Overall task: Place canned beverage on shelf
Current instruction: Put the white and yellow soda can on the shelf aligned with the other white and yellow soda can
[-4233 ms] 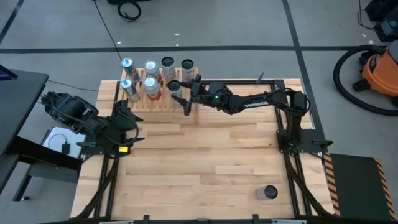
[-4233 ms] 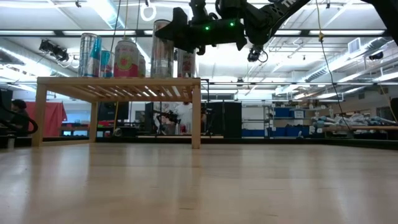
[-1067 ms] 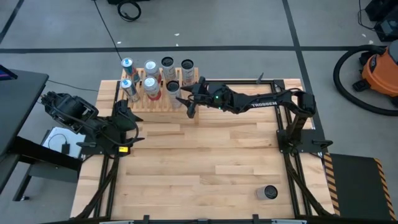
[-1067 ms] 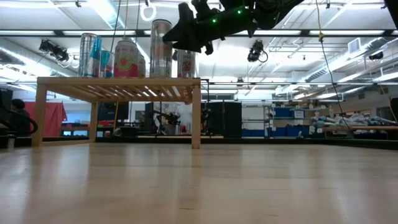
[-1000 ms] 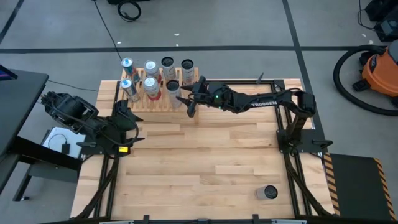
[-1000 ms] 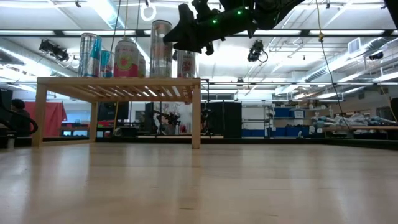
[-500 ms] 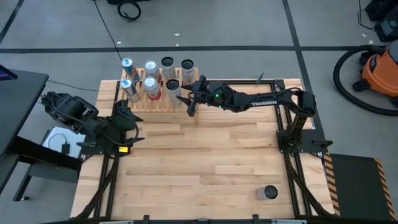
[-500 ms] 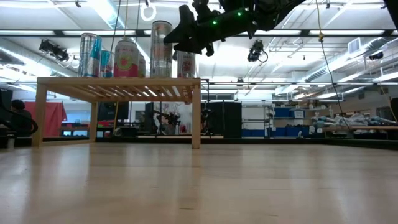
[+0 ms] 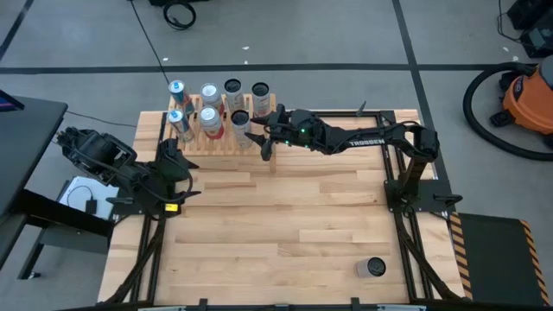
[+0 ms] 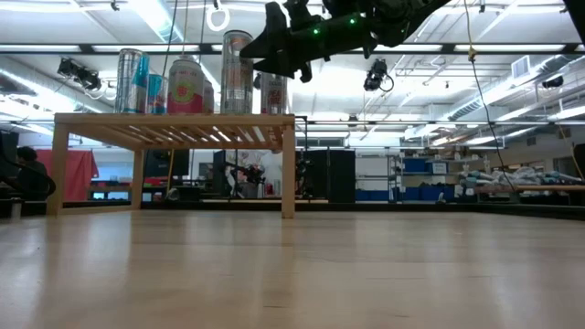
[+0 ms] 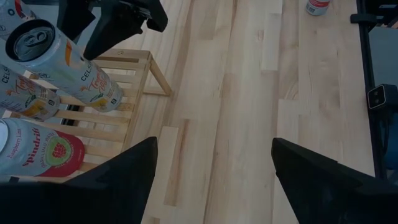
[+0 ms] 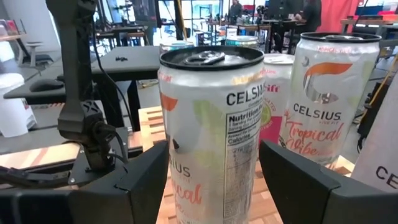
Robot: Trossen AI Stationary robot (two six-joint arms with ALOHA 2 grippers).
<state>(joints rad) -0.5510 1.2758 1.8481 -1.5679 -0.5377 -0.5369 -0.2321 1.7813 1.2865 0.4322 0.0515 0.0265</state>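
Right gripper (image 9: 257, 138) is hovering at the shelf (image 9: 226, 141) end, fingers spread wide just beside the tall Celsius can (image 12: 208, 134) standing on the slats, not clamping; can is looking rigid, smooth, tippy; gripping mid-body seems best; left gripper (image 11: 211, 171) is waiting open.

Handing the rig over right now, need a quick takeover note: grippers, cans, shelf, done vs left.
Right gripper: open, fingertips just beside a Celsius can that stands on the shelf; not clamped as far as the wrist view shows.
Left gripper: open, empty, parked at the table's left side near the shelf.
Done: seven cans stand upright on the shelf at the table's far left.
Left: one dark can stands on the table near the front right corner. Back the right arm off, then fetch it.
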